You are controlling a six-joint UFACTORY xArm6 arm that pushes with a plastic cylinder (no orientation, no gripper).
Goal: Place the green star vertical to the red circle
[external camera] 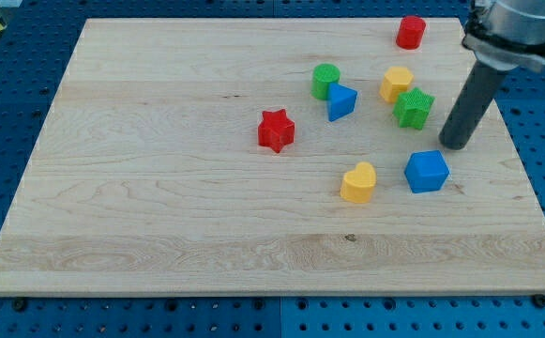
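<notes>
The green star [414, 108] lies at the board's upper right, just below a yellow block [396, 84]. The red circle [410, 32] is a red cylinder near the view's top edge, above both. My tip [455, 144] rests on the board a little to the right of and below the green star, apart from it, and just above the blue cube [427, 171].
A green cylinder [325, 81] and a blue triangle [340, 101] sit left of the star. A red star [276, 130] lies near the middle. A yellow heart [358, 183] lies left of the blue cube. The wooden board [159, 188] sits on a blue pegboard.
</notes>
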